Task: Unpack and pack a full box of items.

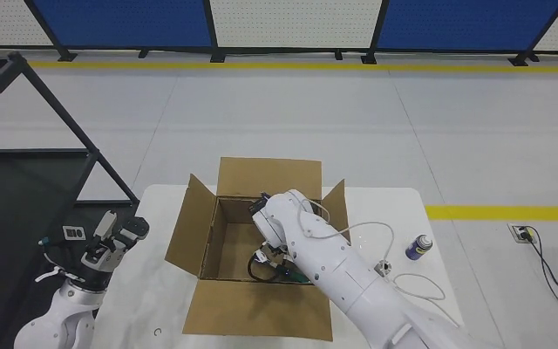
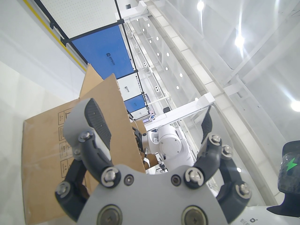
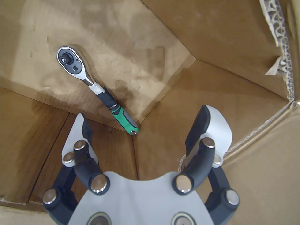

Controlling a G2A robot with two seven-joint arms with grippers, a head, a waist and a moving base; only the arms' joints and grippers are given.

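The right gripper (image 3: pixel 143 118) hangs inside the box (image 3: pixel 211 24), its fingers spread apart with nothing between them. Just beyond the fingertips a ratchet (image 3: pixel 98 90) lies flat against the cardboard. Its green handle end is tucked into an inner corner and its chrome head points away from that corner. In the top view the box sits mid-frame on the table (image 1: pixel 157 297) with its flaps folded outward. A speck of green under the right arm is probably the ratchet's handle. The left gripper (image 1: pixel 118 234) is at the lower left of the frame, apart from the box's left flap, fingers wide apart and empty. A bottle (image 1: pixel 419 247) stands at the right of the frame, well apart from the box, with a white cable (image 1: pixel 418 281) near it.
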